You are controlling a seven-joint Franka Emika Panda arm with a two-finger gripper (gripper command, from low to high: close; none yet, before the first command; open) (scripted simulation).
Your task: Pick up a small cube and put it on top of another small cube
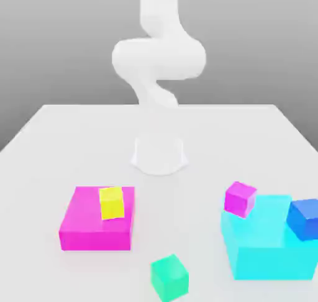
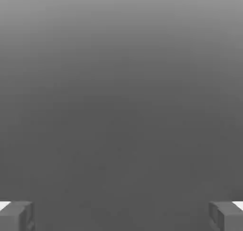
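Observation:
The small teal-green cube (image 1: 169,277) lies on the white table (image 1: 74,145) near its front edge, standing free. The small magenta-purple cube (image 1: 240,199) is at the far corner of a large cyan block (image 1: 267,251), toward the exterior view's right; I cannot tell whether it rests on that block or just behind it. The white arm (image 1: 158,58) rises folded above its round base (image 1: 159,153), far from both cubes. In the hand view my gripper (image 2: 121,216) is open, its grey fingertips (image 2: 16,216) wide apart with nothing between them, facing plain grey background.
A small yellow cube (image 1: 112,202) sits on a large flat magenta block (image 1: 93,229) at the exterior view's left. A small blue cube (image 1: 304,218) rests on the cyan block at the right edge. Bare table lies between the two blocks and around the base.

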